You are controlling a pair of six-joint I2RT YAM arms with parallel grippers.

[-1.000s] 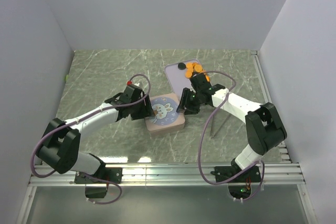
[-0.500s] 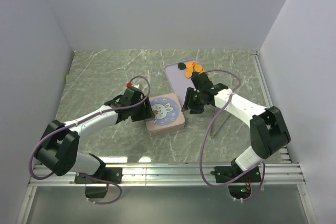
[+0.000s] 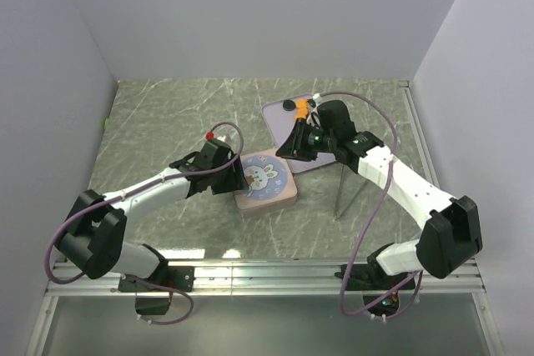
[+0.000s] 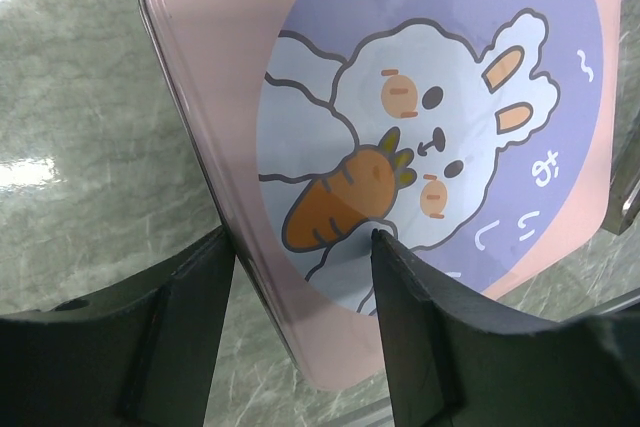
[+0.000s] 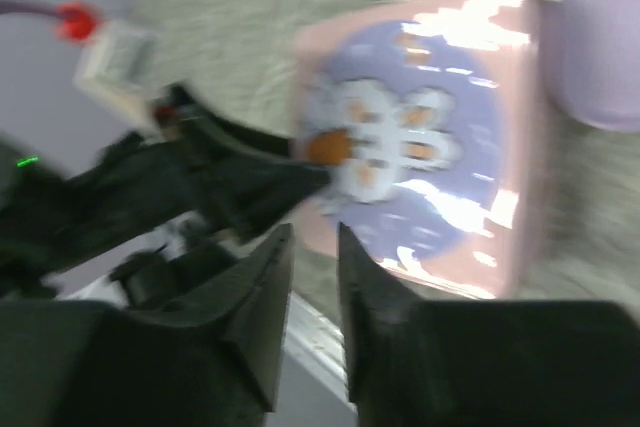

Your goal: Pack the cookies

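My left hand (image 4: 300, 247), fingers apart, straddles the tin's (image 3: 265, 179) left edge, lid on; my right hand (image 3: 288, 149), fingers nearly together on nothing, hangs at the tin's far corner; the cookies (image 3: 300, 109) lie on the tray (image 3: 274, 119) behind the tin; if my pry slips, the tin could skid across the desk (image 3: 167, 122) and scatter them.

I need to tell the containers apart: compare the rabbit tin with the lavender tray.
The tin is square with a pink rabbit-picture lid; the tray is plain lavender and rectangular. The tin is lidded shut; the tray lies open, cookies at its far end. The left tool straddles the tin's edge; nothing grips the tray. Both lie flat on the table.
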